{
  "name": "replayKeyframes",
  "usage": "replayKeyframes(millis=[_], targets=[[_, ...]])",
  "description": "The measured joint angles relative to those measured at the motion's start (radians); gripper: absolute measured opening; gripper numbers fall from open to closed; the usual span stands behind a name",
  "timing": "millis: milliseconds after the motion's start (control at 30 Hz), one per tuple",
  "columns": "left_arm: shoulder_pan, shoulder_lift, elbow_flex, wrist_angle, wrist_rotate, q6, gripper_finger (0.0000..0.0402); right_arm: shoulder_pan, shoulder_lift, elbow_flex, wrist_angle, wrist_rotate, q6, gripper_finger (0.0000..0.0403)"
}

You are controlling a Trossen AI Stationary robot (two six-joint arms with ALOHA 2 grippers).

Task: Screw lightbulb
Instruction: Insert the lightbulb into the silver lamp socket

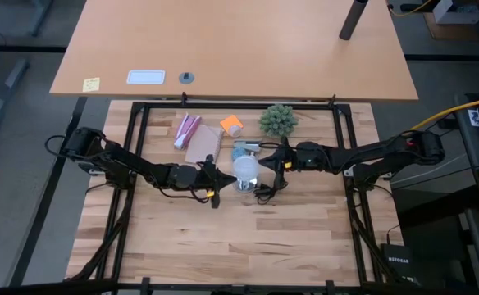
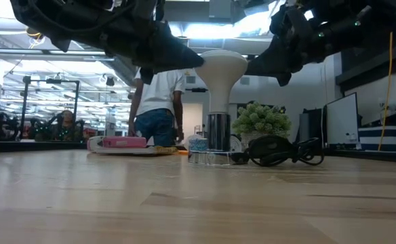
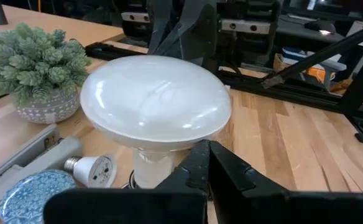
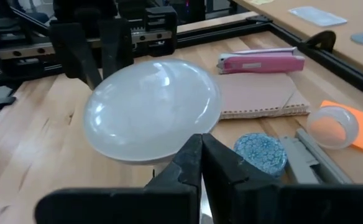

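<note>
lightbulb: frosted white globe, upright on a pale neck, seated in a shiny silver socket base near the middle of the wooden surface; a black cord lies coiled beside the base. left end effector: just beside the bulb on its left, fingers pressed together, nothing between them; in its own wrist view the closed tips sit below the globe's rim. right end effector: just beside the bulb on its right, fingers pressed together, empty; whether either one touches the glass cannot be told. green spiky ball plant: in a small pot, behind the bulb toward the far edge. small round blue-patterned tin: near the socket base. spare small white bulb: lying on its side next to the tin. pink stapler-like item: lying along a pale pink spiral notebook. orange sticky note: carries a small pale dome. second, lighter surface: beyond the frame, holding a yellow note and a white card. person: standing in the room behind, in white top and blue jeans
</note>
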Motion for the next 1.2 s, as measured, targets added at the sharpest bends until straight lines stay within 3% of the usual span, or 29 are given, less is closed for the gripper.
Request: replayKeyframes(millis=[500, 967, 1200], targets=[[0.005, 0.001, 0.001, -0.024, -0.119, -0.030, 0.0000, 0.005, -0.005, -0.001, -0.030, -0.179, 0.012, 0.0016], [-0.003, 0.000, 0.001, -0.077, -0.111, -0.054, 0.0000, 0.003, -0.006, -0.002, -0.031, -0.171, 0.014, 0.0016], [-0.041, -0.055, 0.001, -0.160, -0.103, -0.057, 0.0000, 0.002, -0.099, -0.002, -0.171, -0.119, 0.014, 0.0016]])
